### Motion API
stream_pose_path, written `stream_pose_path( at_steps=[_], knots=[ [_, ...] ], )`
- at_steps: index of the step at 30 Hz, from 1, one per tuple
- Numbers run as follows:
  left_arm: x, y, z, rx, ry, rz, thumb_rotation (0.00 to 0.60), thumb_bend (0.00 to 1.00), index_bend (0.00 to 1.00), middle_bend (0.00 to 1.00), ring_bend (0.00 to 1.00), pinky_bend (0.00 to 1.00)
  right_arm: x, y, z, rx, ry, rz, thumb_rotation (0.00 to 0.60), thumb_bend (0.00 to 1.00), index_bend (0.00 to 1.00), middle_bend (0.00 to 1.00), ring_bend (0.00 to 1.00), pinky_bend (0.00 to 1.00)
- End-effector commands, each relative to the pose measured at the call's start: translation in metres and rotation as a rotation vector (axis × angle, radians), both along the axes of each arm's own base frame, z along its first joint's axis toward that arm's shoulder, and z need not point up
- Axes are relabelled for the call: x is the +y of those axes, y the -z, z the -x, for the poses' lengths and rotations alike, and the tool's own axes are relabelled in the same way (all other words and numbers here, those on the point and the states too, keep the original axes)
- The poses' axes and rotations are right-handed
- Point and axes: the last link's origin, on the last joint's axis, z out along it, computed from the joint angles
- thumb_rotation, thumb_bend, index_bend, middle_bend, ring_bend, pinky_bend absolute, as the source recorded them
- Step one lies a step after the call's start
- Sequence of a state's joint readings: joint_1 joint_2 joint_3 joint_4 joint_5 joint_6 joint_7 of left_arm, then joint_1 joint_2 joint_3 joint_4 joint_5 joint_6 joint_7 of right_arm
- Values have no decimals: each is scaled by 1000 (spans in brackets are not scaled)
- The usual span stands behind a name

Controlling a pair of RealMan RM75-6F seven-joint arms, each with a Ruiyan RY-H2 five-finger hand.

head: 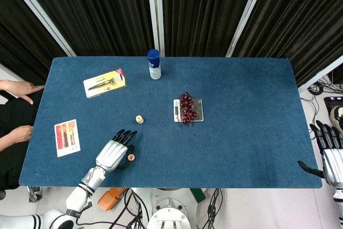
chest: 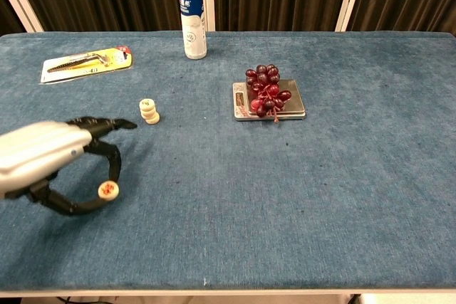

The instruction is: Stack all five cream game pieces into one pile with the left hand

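Your left hand (chest: 50,165) sits at the near left of the blue table (head: 252,132), and it pinches one cream game piece (chest: 107,189) between the thumb and a curled finger, with the other fingers (chest: 107,124) stretched out toward the far side. The piece is tilted in that pinch, its red marking facing the chest camera; whether its lower edge touches the cloth cannot be told. A short way farther out and slightly right stands the pile of cream pieces (chest: 149,111), upright and apart from the hand. Your right hand (head: 329,151) hangs off the right edge of the table with its fingers spread and nothing in it. Across the table you have a blue-capped bottle (chest: 191,14) at the far edge, a yellow tool pack (chest: 87,62) at the far left, a printed card (head: 67,137) near the left edge, and a bunch of dark grapes (chest: 266,90) resting on a small scale (chest: 292,105) in the middle.
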State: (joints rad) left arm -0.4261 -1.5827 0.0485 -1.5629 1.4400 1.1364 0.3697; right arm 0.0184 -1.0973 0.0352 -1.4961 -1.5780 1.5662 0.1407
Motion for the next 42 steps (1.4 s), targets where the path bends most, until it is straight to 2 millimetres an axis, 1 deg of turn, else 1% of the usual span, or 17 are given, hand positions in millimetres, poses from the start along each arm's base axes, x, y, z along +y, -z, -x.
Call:
stream_pose_path(
  at_steps=[1, 4, 5, 9, 12, 20, 26, 34, 42],
  knots=[
    [15, -16, -10, -27, 15, -40, 600, 355, 513, 0, 0, 0, 0, 0, 0, 1, -1, -1, 600, 175, 0, 43, 0, 8],
    [33, -30, -24, -46, 29, -75, 600, 352, 513, 0, 0, 0, 1, 1, 0, 4, -3, -2, 600, 175, 0, 43, 0, 8],
    [43, -33, -29, -54, 22, -81, 600, 351, 513, 0, 0, 0, 1, 1, 0, 4, -4, -4, 600, 175, 0, 43, 0, 8],
    [74, -36, -45, -83, -23, -77, 600, 347, 513, 0, 0, 0, 1, 3, 0, 6, -1, -14, 600, 174, 0, 43, 0, 8],
    [93, -31, -53, -98, -63, -64, 600, 348, 513, 0, 0, 0, 2, 3, 1, 7, 6, -15, 600, 175, 0, 43, 0, 8],
    [125, -11, -66, -89, -134, -41, 600, 333, 512, 0, 0, 0, 2, 1, 2, 10, 18, -10, 600, 174, 0, 43, 0, 8],
    [137, -6, -63, -66, -191, -36, 600, 319, 500, 0, 0, 0, 0, 0, 2, 11, 23, -9, 600, 175, 0, 43, 0, 8],
    [142, -7, -51, -27, -227, -45, 600, 305, 490, 0, 0, 0, -3, 1, 2, 8, 23, -11, 600, 175, 0, 43, 0, 8],
    [142, -8, -48, -19, -232, -49, 600, 298, 487, 0, 0, 0, -3, 1, 1, 8, 25, -10, 600, 174, 0, 43, 0, 8]
  ],
)
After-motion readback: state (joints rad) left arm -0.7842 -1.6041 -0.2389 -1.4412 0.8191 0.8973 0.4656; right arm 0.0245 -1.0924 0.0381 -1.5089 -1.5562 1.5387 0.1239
